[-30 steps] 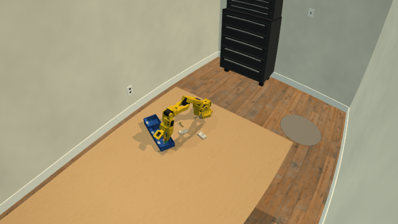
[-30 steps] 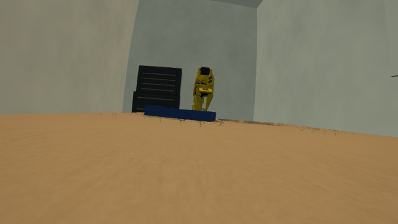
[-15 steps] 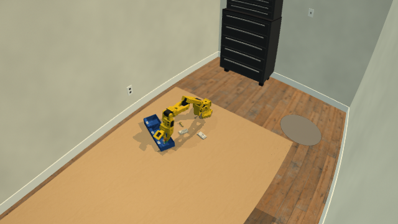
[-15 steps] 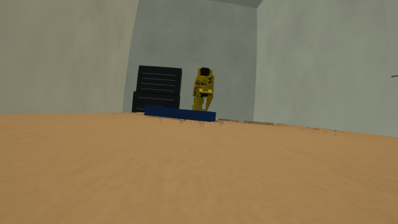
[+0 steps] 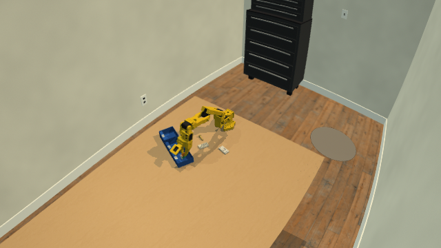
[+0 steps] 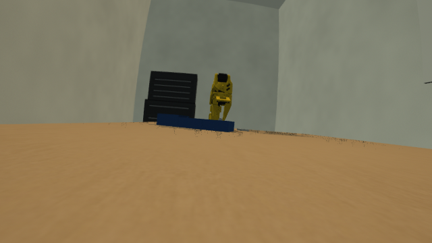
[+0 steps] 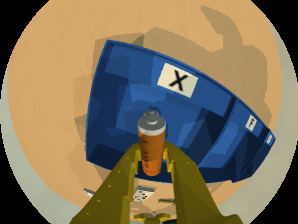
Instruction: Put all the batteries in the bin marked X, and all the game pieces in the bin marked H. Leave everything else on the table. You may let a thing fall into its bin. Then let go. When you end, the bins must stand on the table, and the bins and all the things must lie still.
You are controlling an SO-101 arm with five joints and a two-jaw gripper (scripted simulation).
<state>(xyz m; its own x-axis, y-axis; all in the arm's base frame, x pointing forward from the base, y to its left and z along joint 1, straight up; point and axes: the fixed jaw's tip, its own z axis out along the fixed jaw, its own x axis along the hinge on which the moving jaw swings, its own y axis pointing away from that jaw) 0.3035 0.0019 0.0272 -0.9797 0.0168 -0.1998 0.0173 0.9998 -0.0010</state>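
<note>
An orange battery, silver-grey at its exposed end, stands out between the fingers, which are clamped on its lower part; beyond and around it in the wrist view opens the blue bin marked X. The likely step in hand is the drop, and the risks lie there: opening with the battery too near a wall could tip it onto the rim and out to the tabletop; its smooth round side could roll against a finger as the grip loosens; a low swing of the arm could catch the bin and drag the joined row.

The battery looks like a slim cylinder, its wrap bearing dark marks too small to read, its capped end toward the camera; it appears slightly tilted in the grip. Behind the fingers lie a dotted white domino and, farther to one side, a second domino, probably the game pieces and outside the bins; near the first is a small yellowish object, its kind unclear; the H label cannot be made out with certainty.

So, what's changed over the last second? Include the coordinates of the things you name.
Nothing visibly moved: the arm (image 5: 195, 121) (image 6: 221, 88), blue bins (image 5: 187, 162) (image 6: 196, 123) (image 7: 117, 62) and both dominoes stayed put. The tool (image 5: 184, 156) (image 6: 220, 119) (image 7: 154, 152) grips an orange battery (image 7: 152, 145) now; no earlier wrist view shows whether that's new.
</note>
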